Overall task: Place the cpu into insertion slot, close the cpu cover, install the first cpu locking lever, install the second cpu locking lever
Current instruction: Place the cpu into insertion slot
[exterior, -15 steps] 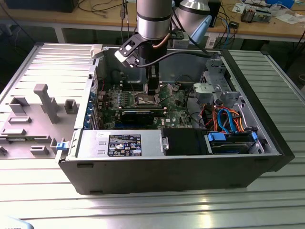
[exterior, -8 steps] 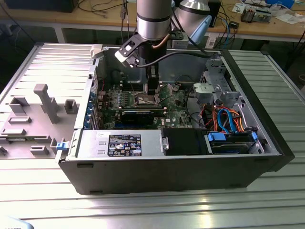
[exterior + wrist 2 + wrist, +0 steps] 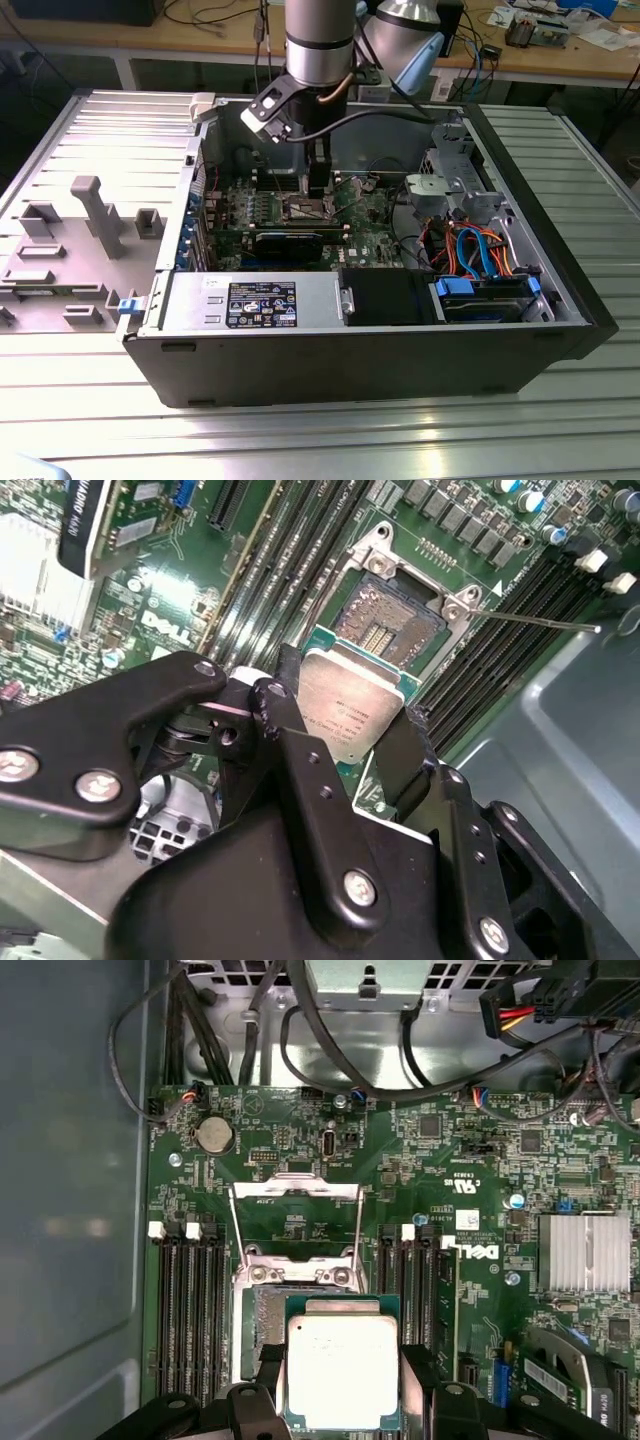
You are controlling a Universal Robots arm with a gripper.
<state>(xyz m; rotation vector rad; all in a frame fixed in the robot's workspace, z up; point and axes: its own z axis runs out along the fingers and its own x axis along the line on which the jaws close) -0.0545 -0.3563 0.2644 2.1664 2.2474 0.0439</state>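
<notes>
Holding cpu [image 3: 343, 1370] over insertion slot [image 3: 262, 1332]

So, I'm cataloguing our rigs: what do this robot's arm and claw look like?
The arm is a silver-grey metal cylinder with a black cable looping from its wrist and a white-and-black camera block beside it. The claw is matte black: angular linked fingers fastened with silver screws.

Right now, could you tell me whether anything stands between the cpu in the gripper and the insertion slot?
Nothing visible does. The gripper holds the cpu close to the insertion slot, whose dark centre lies bare. The cpu cover is swung open, away from the slot's opening.
</notes>
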